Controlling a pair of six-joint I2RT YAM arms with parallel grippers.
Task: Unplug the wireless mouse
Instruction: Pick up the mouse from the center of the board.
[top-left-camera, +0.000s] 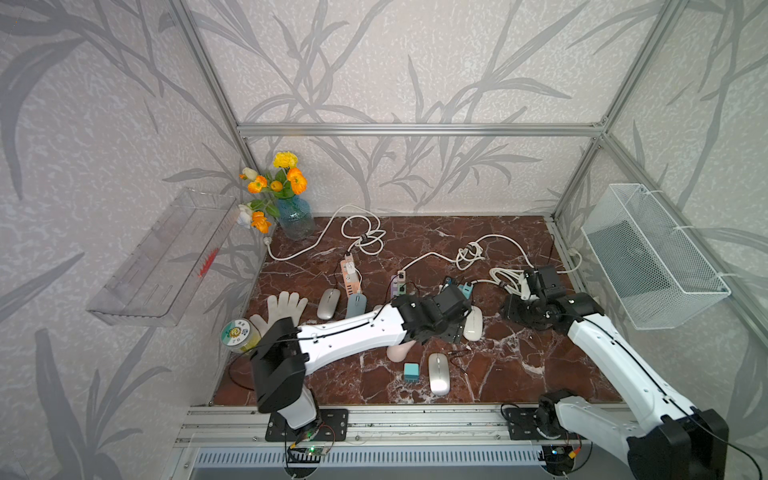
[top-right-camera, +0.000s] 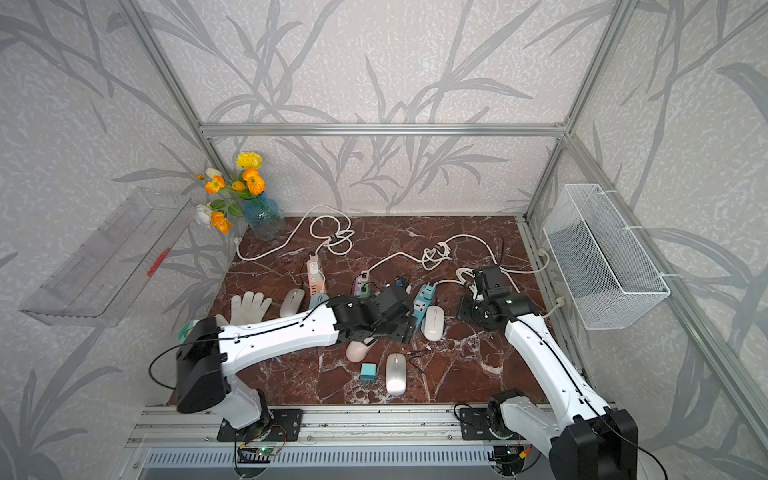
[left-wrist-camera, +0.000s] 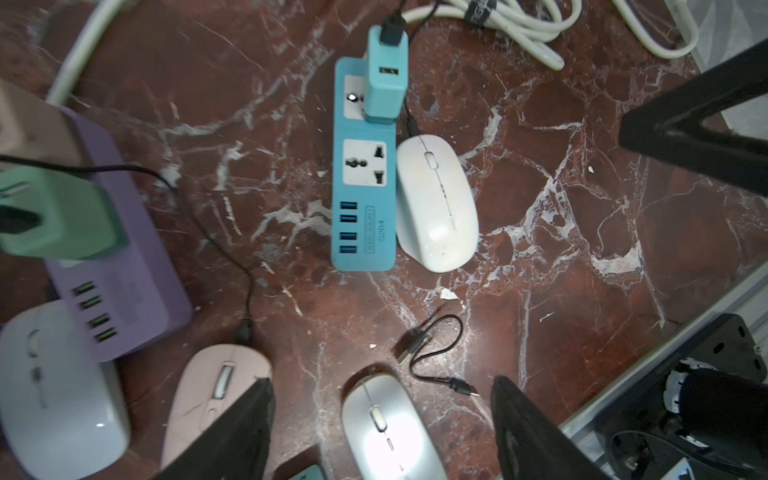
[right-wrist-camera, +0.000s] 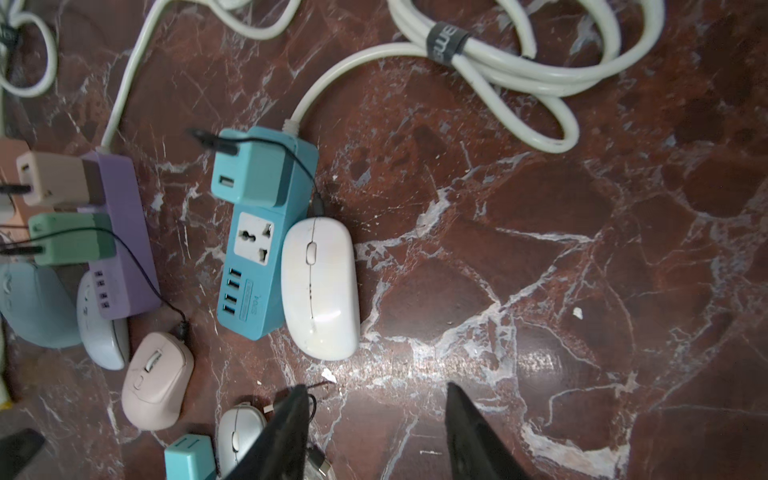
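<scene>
Both claws hang released over a marble table (top-left-camera: 519, 365) crowded with mice and power strips.

The left gripper (left-wrist-camera: 382, 384) is spread wide and holds nothing; it hovers over the silver mouse (left-wrist-camera: 390, 432), which lies unplugged just beside a loose black lead (left-wrist-camera: 440, 345). The right gripper (right-wrist-camera: 376, 387) is also parted and empty, over bare table near the white mouse (right-wrist-camera: 320, 286). The white mouse lies touching the long side of the blue strip (left-wrist-camera: 361, 232), with a black cable (left-wrist-camera: 409, 120) running from its nose to the teal charger (left-wrist-camera: 384, 83) plugged into that strip. The pink mouse (left-wrist-camera: 216, 399) is likewise wired to the green charger (left-wrist-camera: 58, 212) on the purple strip (left-wrist-camera: 124, 270).
</scene>
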